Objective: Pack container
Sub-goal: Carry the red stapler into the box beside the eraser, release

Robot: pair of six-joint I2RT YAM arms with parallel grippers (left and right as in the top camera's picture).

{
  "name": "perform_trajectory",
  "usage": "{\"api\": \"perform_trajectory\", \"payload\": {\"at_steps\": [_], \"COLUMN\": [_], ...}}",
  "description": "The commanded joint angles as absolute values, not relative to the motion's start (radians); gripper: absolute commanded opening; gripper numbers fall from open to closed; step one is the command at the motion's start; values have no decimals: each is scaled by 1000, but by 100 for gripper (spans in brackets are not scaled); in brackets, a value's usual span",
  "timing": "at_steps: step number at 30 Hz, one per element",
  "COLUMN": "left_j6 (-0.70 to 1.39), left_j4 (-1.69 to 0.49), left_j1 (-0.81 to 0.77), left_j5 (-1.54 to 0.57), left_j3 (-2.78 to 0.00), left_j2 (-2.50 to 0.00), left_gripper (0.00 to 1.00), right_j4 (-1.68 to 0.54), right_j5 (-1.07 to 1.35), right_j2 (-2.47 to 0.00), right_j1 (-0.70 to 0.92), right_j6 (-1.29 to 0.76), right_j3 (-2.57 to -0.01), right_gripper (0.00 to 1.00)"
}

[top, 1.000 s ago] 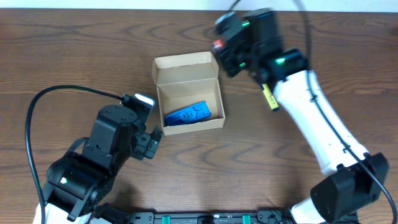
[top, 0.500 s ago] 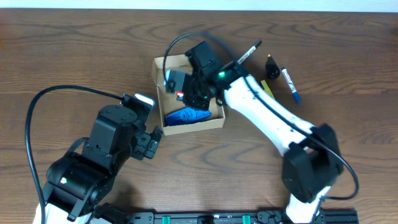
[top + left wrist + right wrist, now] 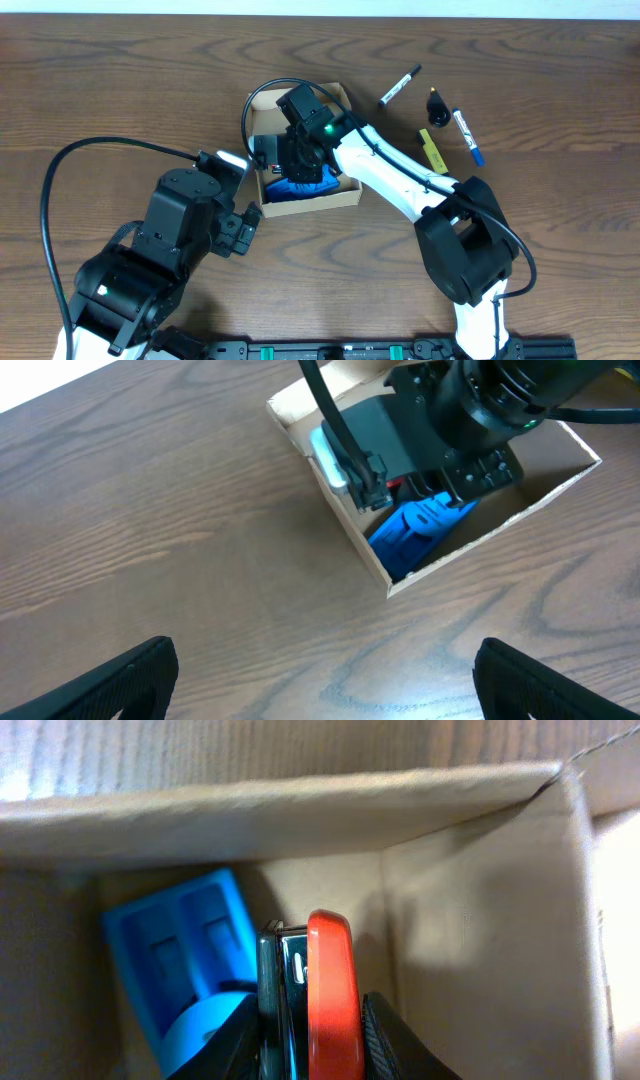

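**A:** Where's the right pincer?

**B:** The right pincer (image 3: 310, 1025) is down inside the container (image 3: 300, 810), clenched on a flat red-and-black item (image 3: 330, 970), w/ a finger pressing each side. A blue item (image 3: 170, 955) lies just beside it on the container floor.

**A:** And the container?

**B:** It's open tan cardboard, mid-surface (image 3: 120, 70), between the two arms. The left pincer (image 3: 320, 690) hangs near its front corner, not touching it. Its jaws are spread wide w/ nothing in them.

**A:** Anything unclear?

**B:** Yes. The held item's lower end is cut off by the frame edge, so I can't ID it. Seen from overhead, the right arm (image 3: 390, 180) covers most of the container's interior & its flap. A black marker (image 3: 400, 87) and a blue-tipped pen (image 3: 466, 136) lie to the right, well apart from the container.
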State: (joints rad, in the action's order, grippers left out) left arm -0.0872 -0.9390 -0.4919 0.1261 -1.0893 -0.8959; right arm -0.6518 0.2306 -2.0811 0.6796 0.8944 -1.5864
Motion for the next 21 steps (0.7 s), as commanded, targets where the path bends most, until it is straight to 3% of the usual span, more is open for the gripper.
{"api": "perform_trajectory", "payload": {"at_steps": [1,11,12,14,16,21], "left_j6": [-105,-105,-105,-105,-105,-105], "left_j4": [-942,-942,-942,-942,-942,-942], "left_j1": [-491,-491,-491,-491,-491,-491], "left_j5": [118,118,118,118,118,118], "left_j3": [-1102,-1102,-1102,-1102,-1102,-1102], "left_j2": [-896,-896,-896,-896,-896,-896], "left_gripper": [95,95,95,95,95,95], "right_j4": [-627,-604,-605,-605,-604,-598], "right_j5": [240,240,241,240,240,236], "right_j2": [-2093,-2106,-2107,-2112,-2112,-2103], "right_j1": [696,705,705,705,707,709], "right_j6": [914,926,926,925,925,910], "right_j3": [-1587,-1587,-1587,-1587,-1587,-1588], "right_gripper": [1,3,6,25,36,44]}}
